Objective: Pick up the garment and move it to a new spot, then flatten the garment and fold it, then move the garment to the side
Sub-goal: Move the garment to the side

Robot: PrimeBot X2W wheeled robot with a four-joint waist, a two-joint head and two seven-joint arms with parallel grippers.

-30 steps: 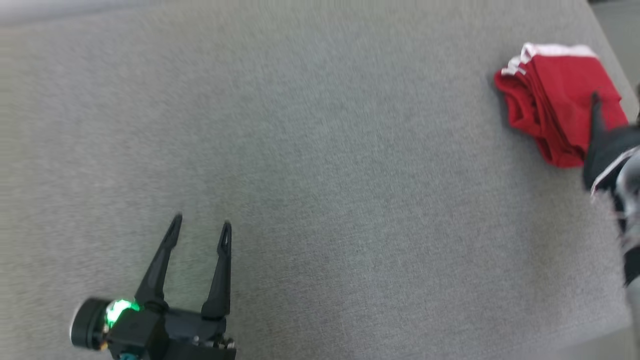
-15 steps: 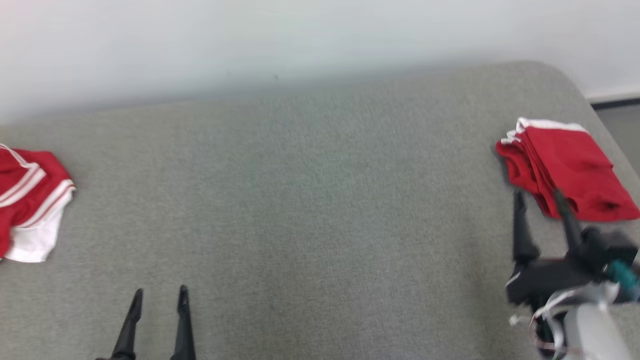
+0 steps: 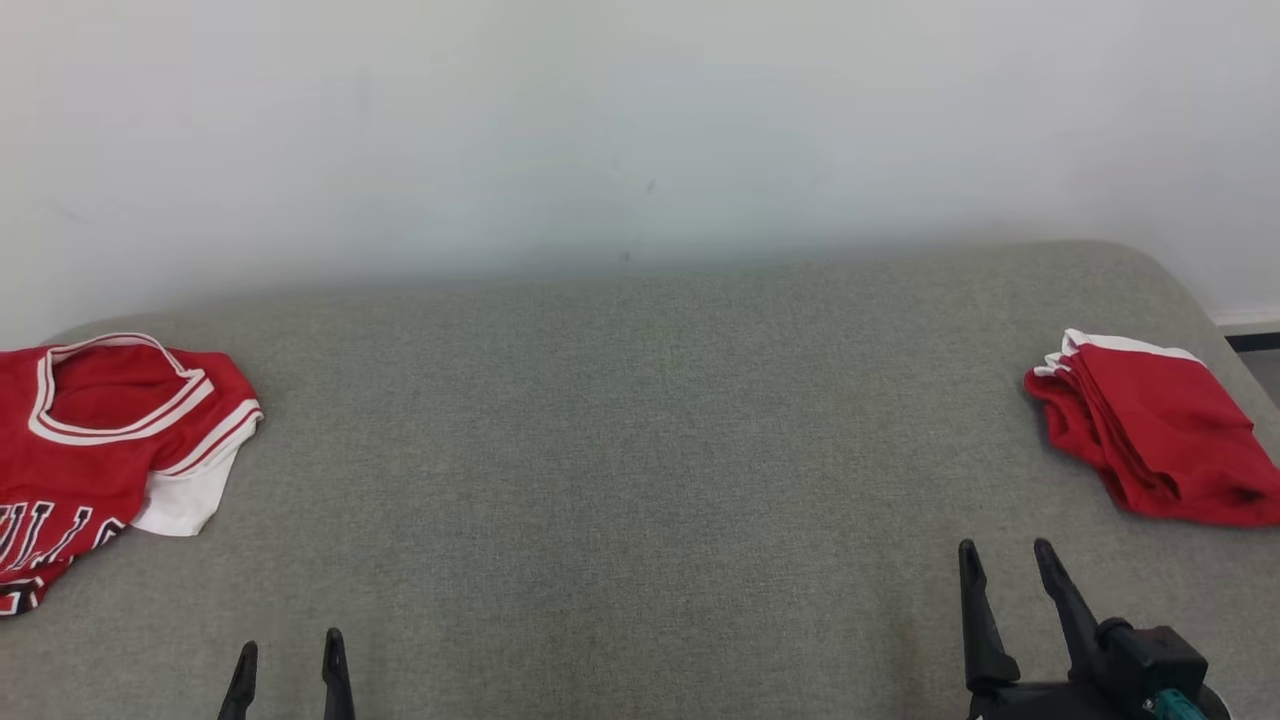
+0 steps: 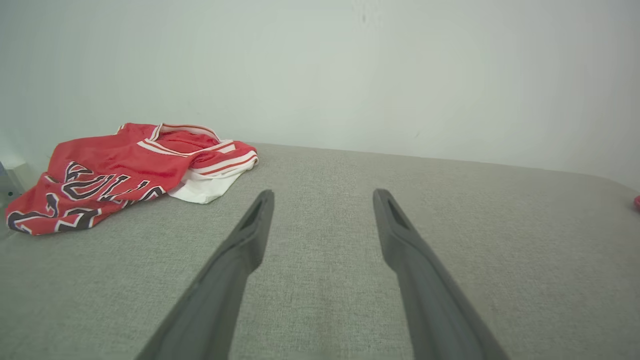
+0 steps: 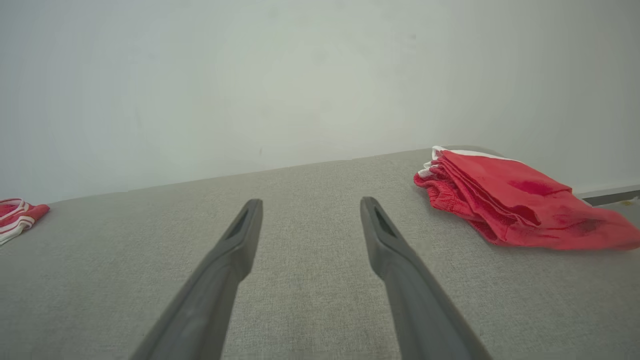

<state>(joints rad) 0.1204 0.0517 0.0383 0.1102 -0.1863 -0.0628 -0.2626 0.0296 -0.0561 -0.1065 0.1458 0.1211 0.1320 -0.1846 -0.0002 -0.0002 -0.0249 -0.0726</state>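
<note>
Grey woven surface [image 3: 640,450]: it takes the lower half of the head view, wide and flat, with a rounded corner at the upper right. A pale wall [image 3: 640,120] stands behind it.
Red jersey [image 3: 100,440]: it lies crumpled at the left edge of the head view. It has white and red stripes at the neck and armhole, a white inside, and black-and-white letters on the front.
Folded garment [image 3: 1160,440]: plain red with a white edge, stacked in several layers at the right edge of the head view, near the rounded corner.
Right gripper [image 3: 1005,548]: lower right of the head view. Its two dark fingers are spread and point up the frame with nothing between them, below the folded garment and apart from it.
Left gripper [image 3: 290,645]: lower left, at the bottom edge. Its fingers are spread with nothing between them, well apart from the jersey.
Cut off: the jersey's left part runs out of the frame, so the letters cannot be read whole. The bottom edge cuts the left gripper's fingers.
</note>
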